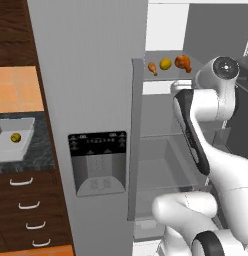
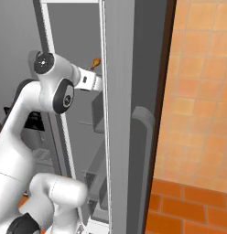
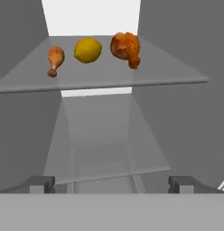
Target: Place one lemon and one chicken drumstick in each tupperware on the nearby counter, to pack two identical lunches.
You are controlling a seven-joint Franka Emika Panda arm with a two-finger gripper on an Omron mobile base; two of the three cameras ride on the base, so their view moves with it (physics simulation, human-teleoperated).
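On the glass shelf inside the open fridge lie a small chicken drumstick, a yellow lemon and a bigger drumstick. The left base view shows them too: drumstick, lemon, drumstick. My gripper is open and empty, below and short of the shelf, pointing into the fridge. On the black counter at the left sits a light-grey tupperware with a lemon in it.
The grey fridge door with its dispenser panel stands between the counter and the fridge interior. A clear drawer sits below the shelf. Dark drawers with silver handles lie under the counter. An orange tiled wall is on the right.
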